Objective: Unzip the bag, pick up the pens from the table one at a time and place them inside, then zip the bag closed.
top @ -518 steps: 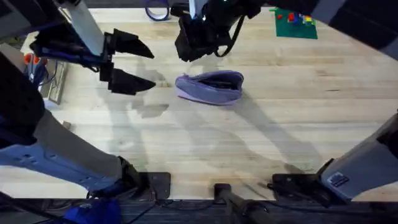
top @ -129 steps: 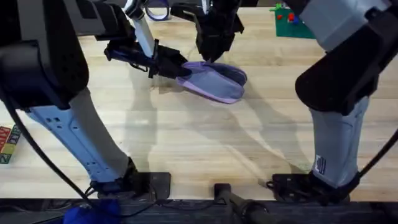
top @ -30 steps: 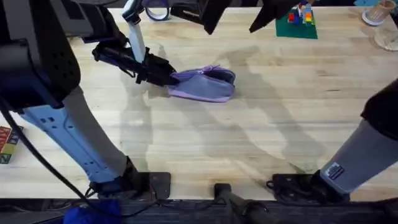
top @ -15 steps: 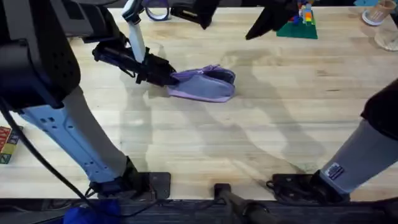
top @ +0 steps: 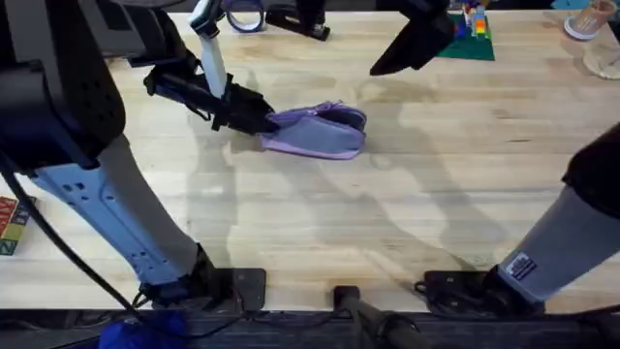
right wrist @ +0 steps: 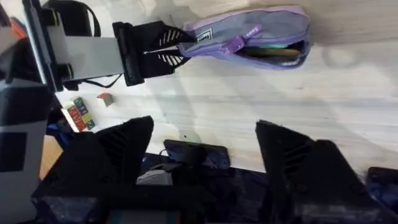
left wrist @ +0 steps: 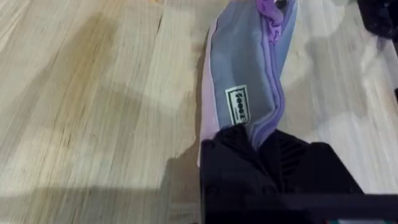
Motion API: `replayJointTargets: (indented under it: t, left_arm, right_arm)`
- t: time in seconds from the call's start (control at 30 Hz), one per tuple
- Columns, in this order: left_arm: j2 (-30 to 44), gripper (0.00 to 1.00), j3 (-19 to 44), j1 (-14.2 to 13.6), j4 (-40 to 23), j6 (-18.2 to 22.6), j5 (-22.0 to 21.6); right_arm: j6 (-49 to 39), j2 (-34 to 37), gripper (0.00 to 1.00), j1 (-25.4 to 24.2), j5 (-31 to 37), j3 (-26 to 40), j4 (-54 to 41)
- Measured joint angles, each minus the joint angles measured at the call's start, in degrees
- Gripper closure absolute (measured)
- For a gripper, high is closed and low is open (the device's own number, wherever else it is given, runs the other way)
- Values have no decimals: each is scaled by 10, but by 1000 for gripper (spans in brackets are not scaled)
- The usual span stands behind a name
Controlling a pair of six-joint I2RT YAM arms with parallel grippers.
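Table: light wooden butcher-block table (top: 387,223), plank grain is seen on it.
Bag: lavender pencil pouch (top: 318,133) is laid near the middle of the table, a little toward the far side; its zipper is open, and a dark greenish pen (right wrist: 273,52) is seen inside the opening.
Left end effector (top: 260,120): it is closed on the left end of the pouch; the fabric is pinched between the black fingers (left wrist: 233,155).
Right end effector (right wrist: 202,146): it is held open above the table, well apart from the pouch, nothing is between the fingers.
Far edge: a purple tape ring (top: 244,14) and a green plate with toy bricks (top: 463,37) are placed there.
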Motion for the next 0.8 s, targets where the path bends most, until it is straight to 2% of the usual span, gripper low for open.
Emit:
replayJointTargets:
  t: [0.27,0.8]
  left_arm:
    - [0,958,0,0,0,0,0]
    - [0,958,0,0,5,0,-1]
  right_arm:
    - [36,1,5,7,31,0,1]
    - [103,47,5,60,119,1,33]
